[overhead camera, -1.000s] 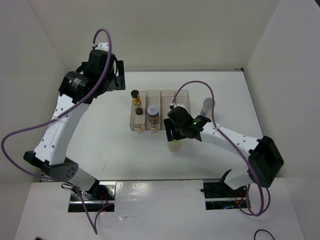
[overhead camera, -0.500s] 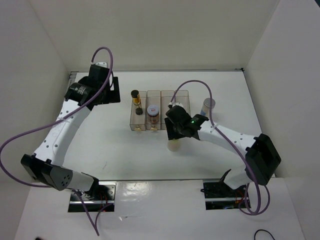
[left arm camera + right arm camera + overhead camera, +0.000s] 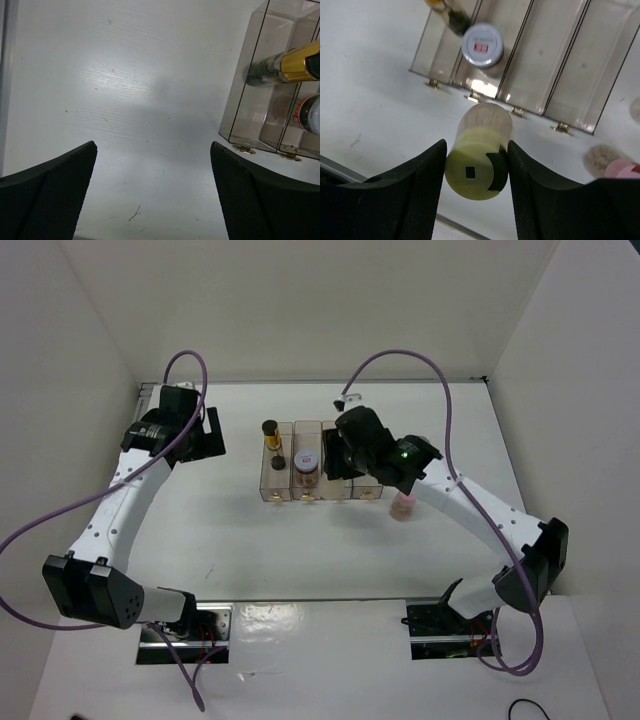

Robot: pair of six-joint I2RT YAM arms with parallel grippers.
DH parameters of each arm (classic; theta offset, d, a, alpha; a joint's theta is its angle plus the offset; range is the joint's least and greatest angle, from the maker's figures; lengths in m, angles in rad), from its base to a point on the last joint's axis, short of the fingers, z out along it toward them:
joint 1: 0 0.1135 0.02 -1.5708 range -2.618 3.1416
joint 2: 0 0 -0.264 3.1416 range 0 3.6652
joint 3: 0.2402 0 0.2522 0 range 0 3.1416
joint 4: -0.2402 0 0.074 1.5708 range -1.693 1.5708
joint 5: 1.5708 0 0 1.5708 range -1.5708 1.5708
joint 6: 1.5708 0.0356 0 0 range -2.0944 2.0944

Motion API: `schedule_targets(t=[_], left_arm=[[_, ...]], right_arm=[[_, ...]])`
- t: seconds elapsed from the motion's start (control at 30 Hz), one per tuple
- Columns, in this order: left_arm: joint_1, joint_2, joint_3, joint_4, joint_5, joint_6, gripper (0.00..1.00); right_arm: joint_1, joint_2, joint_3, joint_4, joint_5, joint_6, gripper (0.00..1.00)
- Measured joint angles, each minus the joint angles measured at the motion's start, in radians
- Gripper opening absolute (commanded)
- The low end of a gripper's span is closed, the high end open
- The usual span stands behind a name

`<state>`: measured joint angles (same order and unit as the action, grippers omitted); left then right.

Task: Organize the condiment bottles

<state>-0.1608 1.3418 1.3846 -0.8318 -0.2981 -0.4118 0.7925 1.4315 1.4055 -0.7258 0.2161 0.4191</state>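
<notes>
My right gripper (image 3: 476,146) is shut on the cream jar (image 3: 479,172), gripping its dark-dotted lid and holding it off the table by the near edge of the clear rack (image 3: 560,65). In the top view that gripper (image 3: 348,456) hangs over the rack (image 3: 352,492) and hides the cream jar. The slim amber jar (image 3: 271,440) and the white-lidded brown jar (image 3: 307,462) stand in the two left slots. The pink jar (image 3: 403,505) stands on the table right of the rack. My left gripper (image 3: 153,150) is open and empty, left of the rack. The grey-lidded jar is hidden.
The rack's two right slots (image 3: 590,55) hold nothing. The white walls close in the table at the back and on both sides. The right arm (image 3: 470,505) stretches across the table's right half, and its purple cable (image 3: 400,355) arches above the rack.
My right gripper has lifted the cream jar from the table in front of the rack and carried it back over the rack, uncovering the pink jar. My left arm has drawn back to the left.
</notes>
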Motion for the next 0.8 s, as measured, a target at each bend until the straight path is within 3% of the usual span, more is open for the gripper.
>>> schedule_targets(t=[0.2,0.37,0.8], left_arm=[[0.041,-0.001,-0.017,0.033,0.036,0.019,1.0],[0.066,-0.001,-0.022,0.051,0.053,0.021,1.0],[0.087,0.025,-0.024,0.068,0.085,0.025,1.0]], right_arm=[[-0.097,0.057,0.142,0.015,0.031,-0.059,0.0],[-0.199,0.198,0.197,0.03,0.066,-0.106,0.0],[-0.229,0.373,0.333,0.074,0.077,-0.156,0.0]])
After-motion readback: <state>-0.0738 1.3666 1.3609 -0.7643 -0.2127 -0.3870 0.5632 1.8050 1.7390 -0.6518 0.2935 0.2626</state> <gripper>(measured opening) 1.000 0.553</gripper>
